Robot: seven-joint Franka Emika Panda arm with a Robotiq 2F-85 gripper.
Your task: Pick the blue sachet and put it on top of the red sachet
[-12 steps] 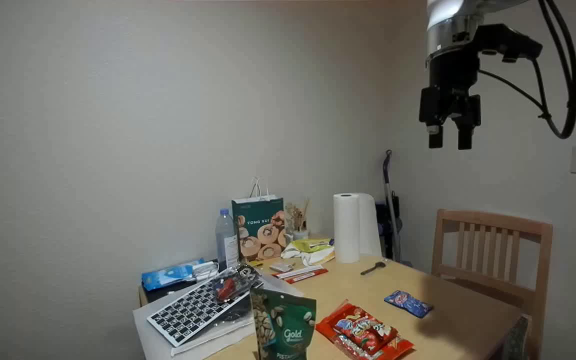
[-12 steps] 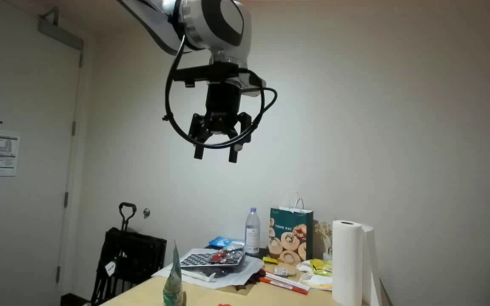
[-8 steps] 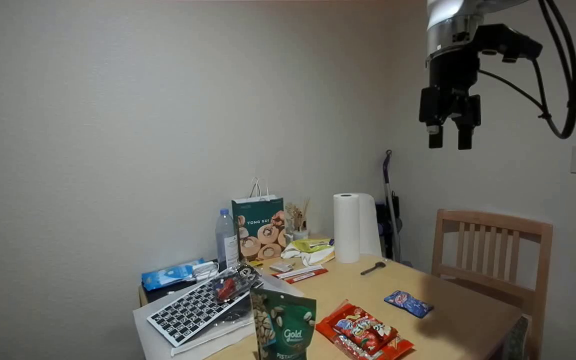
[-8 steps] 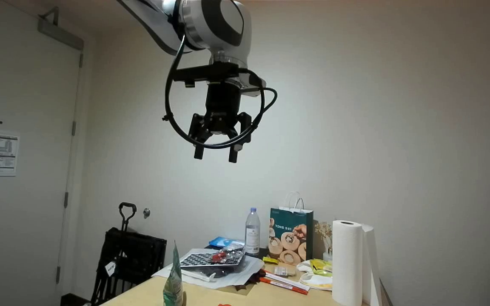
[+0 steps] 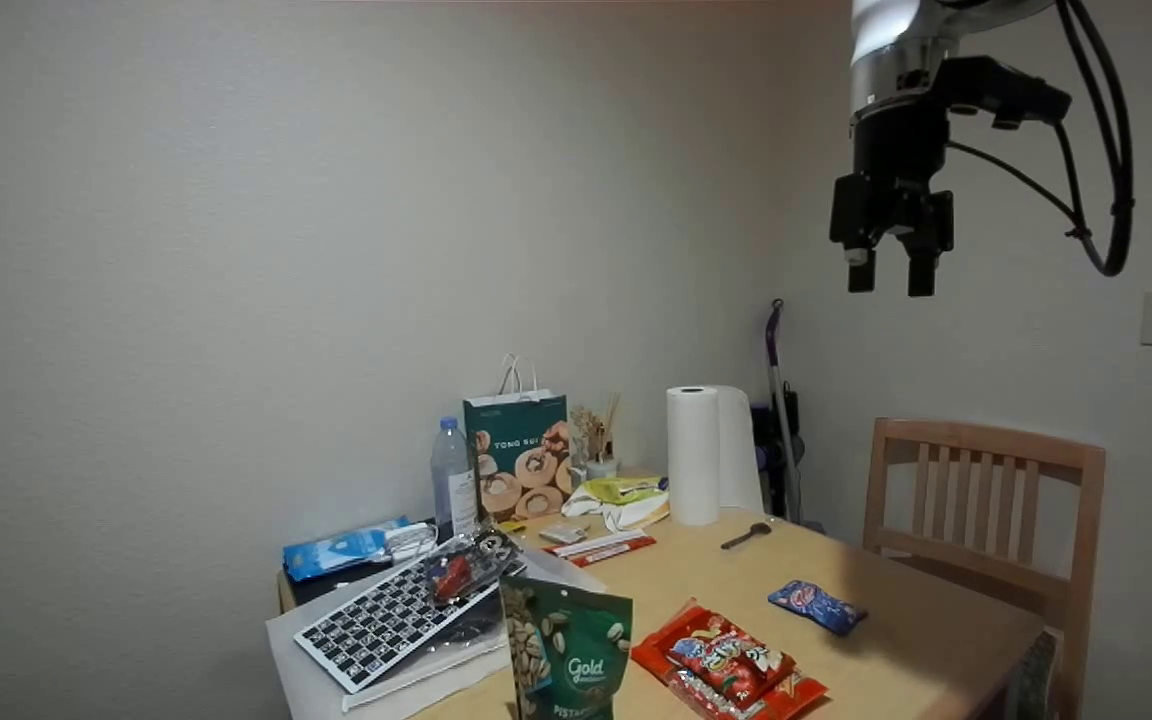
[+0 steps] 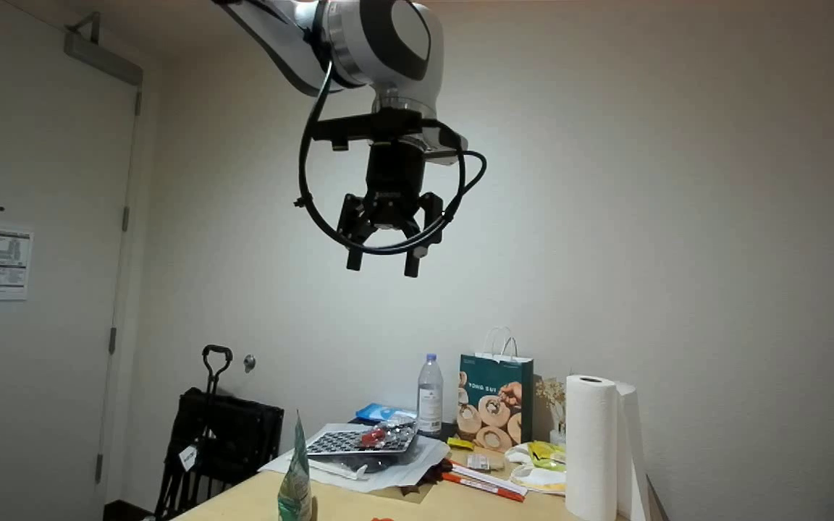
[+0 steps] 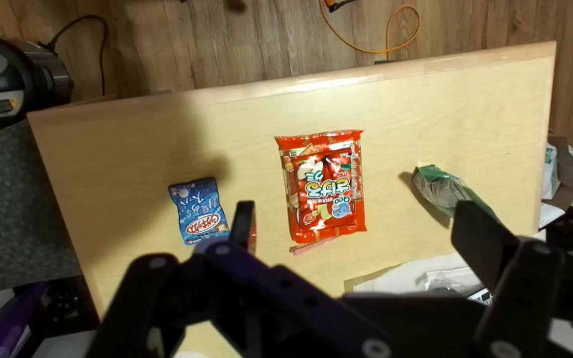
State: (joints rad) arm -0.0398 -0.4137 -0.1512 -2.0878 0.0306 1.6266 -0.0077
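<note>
The blue sachet point(image 5: 817, 607) lies flat on the wooden table; it also shows in the wrist view point(image 7: 198, 211), left of the red sachet. The red sachet point(image 5: 736, 662) lies flat, with white and yellow print; it looks like one red packet on a larger red one, also in the wrist view point(image 7: 324, 186). In an exterior view only a sliver of red point(image 6: 382, 519) shows at the bottom edge, and the blue sachet is out of view. My gripper point(image 5: 891, 285) is open and empty, high above the table, also in the other views point(image 6: 383, 268) point(image 7: 357, 211).
A green pouch point(image 5: 571, 650) stands upright beside the red sachet. A paper towel roll point(image 5: 694, 456), a bottle point(image 5: 453, 478), a paper bag point(image 5: 521, 455), and a black-and-white board point(image 5: 406, 620) stand or lie further back. A spoon point(image 5: 746, 537) lies on the table. A chair point(image 5: 986, 440) stands behind it.
The arm and gripper have shifted slightly sideways, leftward in an exterior view and rightward in the opposite one. The fingers stay apart. The sachets have not moved.
</note>
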